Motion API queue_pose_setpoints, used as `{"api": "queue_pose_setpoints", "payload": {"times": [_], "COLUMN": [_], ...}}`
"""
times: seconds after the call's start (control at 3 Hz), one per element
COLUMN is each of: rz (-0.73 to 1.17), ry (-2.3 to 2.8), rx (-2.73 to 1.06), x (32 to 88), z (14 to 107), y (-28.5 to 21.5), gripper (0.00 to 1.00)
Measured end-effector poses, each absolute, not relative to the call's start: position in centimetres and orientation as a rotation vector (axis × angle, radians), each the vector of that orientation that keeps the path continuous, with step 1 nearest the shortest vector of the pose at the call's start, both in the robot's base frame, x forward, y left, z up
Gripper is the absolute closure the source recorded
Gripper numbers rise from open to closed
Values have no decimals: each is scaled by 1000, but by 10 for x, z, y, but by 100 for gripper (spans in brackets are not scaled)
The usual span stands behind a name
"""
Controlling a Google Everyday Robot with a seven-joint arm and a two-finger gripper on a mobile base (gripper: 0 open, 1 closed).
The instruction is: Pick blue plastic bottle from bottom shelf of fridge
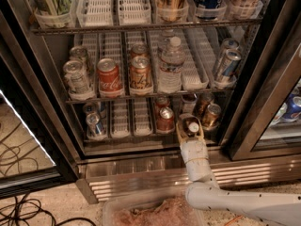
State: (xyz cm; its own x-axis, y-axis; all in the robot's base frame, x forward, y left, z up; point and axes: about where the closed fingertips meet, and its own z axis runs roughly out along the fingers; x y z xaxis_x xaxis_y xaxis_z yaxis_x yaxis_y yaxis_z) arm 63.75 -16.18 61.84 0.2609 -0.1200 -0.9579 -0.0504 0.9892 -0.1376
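The fridge (42,102) stands open in front of me. My gripper (190,127) is at the front edge of the bottom shelf (127,144), right of centre. Its tan fingers (180,126) are shut on the blue plastic bottle (192,125). The bottle's white cap points toward the camera and its body is mostly hidden between the fingers. A copper-coloured can (165,118) stands just left of the gripper. Two more cans (210,115) stand just to its right.
Two silver cans (94,121) stand at the bottom shelf's left. The rack above holds a Coca-Cola can (108,76), other cans and a clear water bottle (171,65). A ribbed steel grille (141,178) lies below. A plastic tub (150,212) and cables (23,211) are on the floor.
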Motion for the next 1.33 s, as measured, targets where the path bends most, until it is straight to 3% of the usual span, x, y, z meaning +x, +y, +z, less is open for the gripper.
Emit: {"api": "queue_pose_setpoints", "payload": {"times": [1.33], "rz": [4], "ry": [1260], "rx": [-209], "x": [567], "z": [658], "y": [-164], "gripper": [100]}}
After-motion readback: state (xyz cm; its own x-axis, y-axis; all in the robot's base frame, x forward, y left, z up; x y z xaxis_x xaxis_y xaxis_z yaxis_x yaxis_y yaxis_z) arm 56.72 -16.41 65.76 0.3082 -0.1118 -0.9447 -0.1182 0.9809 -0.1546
